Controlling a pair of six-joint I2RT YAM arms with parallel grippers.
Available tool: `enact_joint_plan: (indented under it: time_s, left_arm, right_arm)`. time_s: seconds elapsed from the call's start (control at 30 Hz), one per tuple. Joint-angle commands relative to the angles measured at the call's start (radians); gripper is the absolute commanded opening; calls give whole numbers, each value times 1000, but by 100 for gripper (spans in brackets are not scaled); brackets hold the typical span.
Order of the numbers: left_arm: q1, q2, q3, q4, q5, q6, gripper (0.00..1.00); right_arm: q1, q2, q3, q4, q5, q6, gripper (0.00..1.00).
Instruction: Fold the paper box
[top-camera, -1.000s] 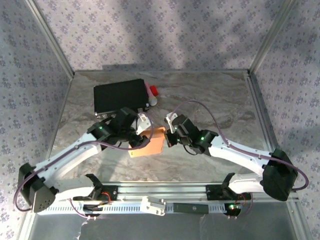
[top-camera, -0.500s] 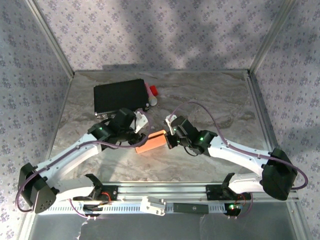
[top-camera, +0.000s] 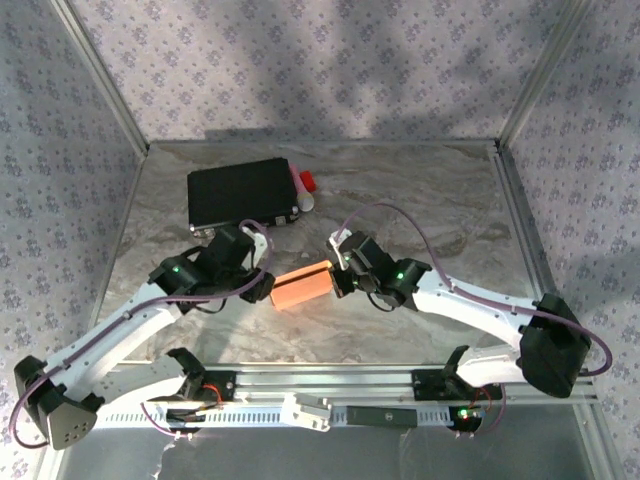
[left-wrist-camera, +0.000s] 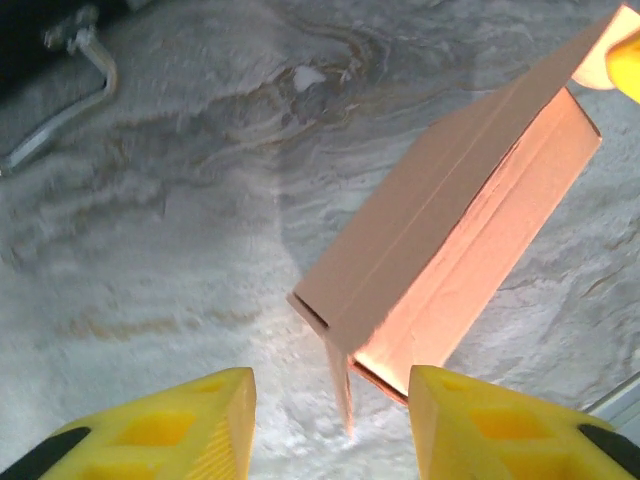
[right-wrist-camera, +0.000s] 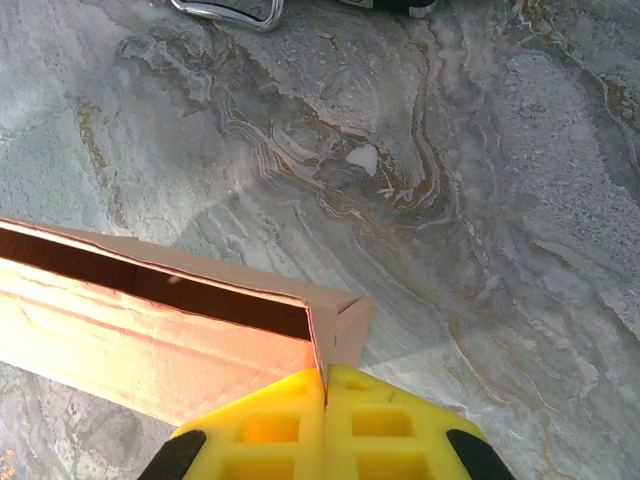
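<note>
The paper box (top-camera: 302, 286) is a salmon-orange, partly folded box held up above the marble table, between the two grippers. My right gripper (top-camera: 338, 277) is at its right end. In the right wrist view the yellow fingers (right-wrist-camera: 325, 385) are shut on the thin end wall of the paper box (right-wrist-camera: 150, 330), whose open side shows a dark inside. My left gripper (top-camera: 262, 285) stands just left of the box, apart from it. In the left wrist view its jaws (left-wrist-camera: 333, 430) are open, and a small flap (left-wrist-camera: 340, 385) hangs from the near corner of the paper box (left-wrist-camera: 460, 240) between them.
A black flat case (top-camera: 240, 192) lies at the back left, with a red thing (top-camera: 306, 181) and a white thing (top-camera: 306, 202) at its right edge. Its metal clasp (right-wrist-camera: 230, 10) shows at the top of the right wrist view. Metal posts and patterned walls enclose the table.
The left arm has drawn back to the left, off the box, and its jaws have narrowed. The box has turned from a tilted sheet to a low box. The right grip has held.
</note>
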Motion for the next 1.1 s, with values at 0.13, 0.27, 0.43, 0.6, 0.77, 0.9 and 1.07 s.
enact_joint_plan:
  time_s: [0.13,0.27,0.43,0.6,0.77,0.9,1.07]
  left_arm:
    - [-79,-74,-42,-26,-71,-136,43]
    - [-98,-25,-51,-7,-118,-144,48]
    - [-120,22,-73,22,-213,-191,49]
    - [-121,41,-117,91,-245,-231,49]
    - [-121,70,-140,154,-211,-235,47]
    - [-121,89,-149,207,-205,-246,46]
    - [-118,102,-156,238,-205,-247,43]
  right_arm:
    - [1,25,56,-40,18,15,0]
    - [2,31,64,-42,19,19,0]
    - [1,31,71,-43,12,22,0]
    - [-4,33,71,-44,3,23,0]
    - [-6,32,66,-38,-2,24,0]
    - [-9,32,67,-36,-10,25,0]
    - [-9,34,66,-36,-14,25,0]
